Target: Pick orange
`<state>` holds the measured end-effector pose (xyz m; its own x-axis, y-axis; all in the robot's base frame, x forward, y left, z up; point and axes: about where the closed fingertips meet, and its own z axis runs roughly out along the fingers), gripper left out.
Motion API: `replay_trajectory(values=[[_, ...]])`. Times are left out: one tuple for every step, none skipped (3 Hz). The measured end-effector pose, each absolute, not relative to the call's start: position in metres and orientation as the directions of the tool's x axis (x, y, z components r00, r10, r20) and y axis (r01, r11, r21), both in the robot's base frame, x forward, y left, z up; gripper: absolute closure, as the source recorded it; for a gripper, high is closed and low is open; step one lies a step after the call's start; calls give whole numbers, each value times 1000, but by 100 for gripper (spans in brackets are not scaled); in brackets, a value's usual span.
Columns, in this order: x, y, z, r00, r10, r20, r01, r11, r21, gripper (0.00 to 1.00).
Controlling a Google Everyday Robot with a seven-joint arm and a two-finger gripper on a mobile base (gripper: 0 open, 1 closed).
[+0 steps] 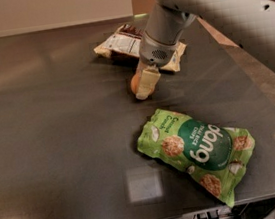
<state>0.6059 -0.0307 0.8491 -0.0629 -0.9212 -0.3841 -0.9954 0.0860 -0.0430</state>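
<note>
Just beside the tool, the orange rests on the bench.
Whether the tool is apart or together cannot be told; centre it over the fruit before squeezing gently.

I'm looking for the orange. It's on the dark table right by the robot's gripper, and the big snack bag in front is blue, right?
Not quite: the camera view shows the big snack bag in front is green, not blue. The rest holds: the orange is on the dark table right by the gripper.
</note>
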Motion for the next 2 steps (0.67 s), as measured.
replay_trajectory(values=[[605,-31,852,-58,-922,-384,-995,82,-47,65],[595,-30,874,-34,-914,-403,-997,61,-53,87]])
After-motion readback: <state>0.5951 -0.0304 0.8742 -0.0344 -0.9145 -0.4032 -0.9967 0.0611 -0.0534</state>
